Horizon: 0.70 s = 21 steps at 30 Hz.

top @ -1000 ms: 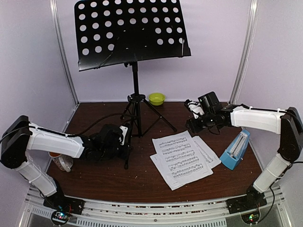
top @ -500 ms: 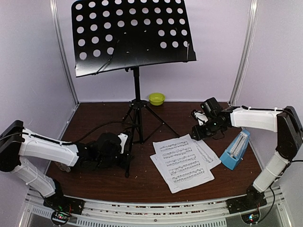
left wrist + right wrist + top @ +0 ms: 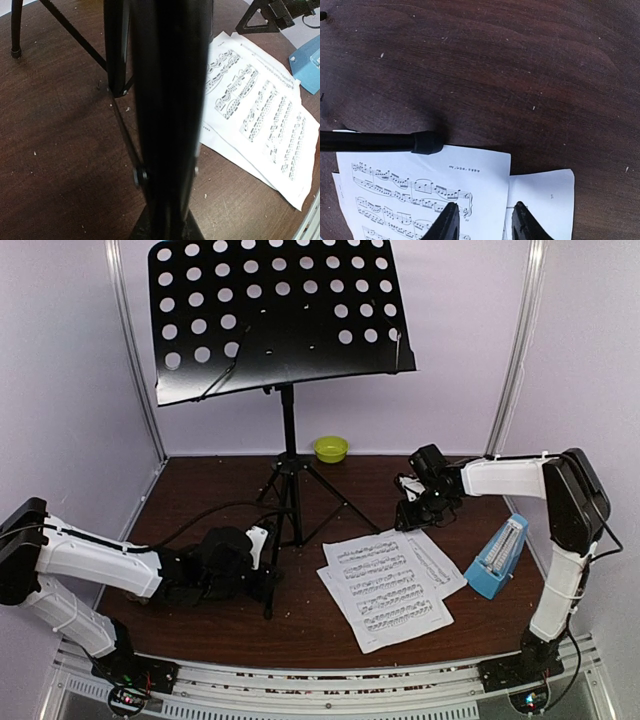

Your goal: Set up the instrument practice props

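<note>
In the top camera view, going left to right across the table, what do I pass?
Left gripper, pole of the black tripod music stand, white printed sheet-music pages, small blue pyramid metronome.

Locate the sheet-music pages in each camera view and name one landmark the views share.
Top external: sheet-music pages, right of centre, lower half.
Left wrist: pages fill the right side.
Right wrist: pages along the bottom, left and centre.
Shared landmark: a black leg of the music stand beside them.
</note>
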Each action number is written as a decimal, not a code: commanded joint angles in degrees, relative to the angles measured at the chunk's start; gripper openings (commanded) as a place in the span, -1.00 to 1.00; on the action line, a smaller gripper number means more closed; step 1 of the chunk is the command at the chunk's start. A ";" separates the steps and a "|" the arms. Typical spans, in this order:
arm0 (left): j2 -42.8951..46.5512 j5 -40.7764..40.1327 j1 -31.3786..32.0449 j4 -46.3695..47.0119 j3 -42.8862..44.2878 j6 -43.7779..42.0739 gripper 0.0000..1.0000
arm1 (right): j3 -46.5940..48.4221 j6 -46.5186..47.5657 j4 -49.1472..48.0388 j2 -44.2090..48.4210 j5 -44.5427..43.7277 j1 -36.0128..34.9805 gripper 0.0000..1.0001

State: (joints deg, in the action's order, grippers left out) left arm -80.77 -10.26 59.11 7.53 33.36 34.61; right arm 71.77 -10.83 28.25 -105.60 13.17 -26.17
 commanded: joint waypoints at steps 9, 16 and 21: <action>-4.28 5.25 1.88 -11.31 -0.47 1.28 -1.00 | 7.29 3.26 3.48 -8.86 1.61 3.93 -0.30; -4.98 5.34 1.91 -11.69 0.42 0.87 -1.00 | 8.96 5.29 4.33 -10.97 6.94 4.22 -0.39; -5.45 5.30 1.89 -12.20 0.94 0.89 -1.00 | 9.35 4.59 4.09 -12.75 10.56 4.31 -0.54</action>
State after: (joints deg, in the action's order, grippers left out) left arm -81.87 -10.96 59.42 4.56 35.75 34.81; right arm 79.66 -6.46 31.79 -116.42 19.77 -22.13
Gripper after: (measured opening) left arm 0.123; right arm 0.251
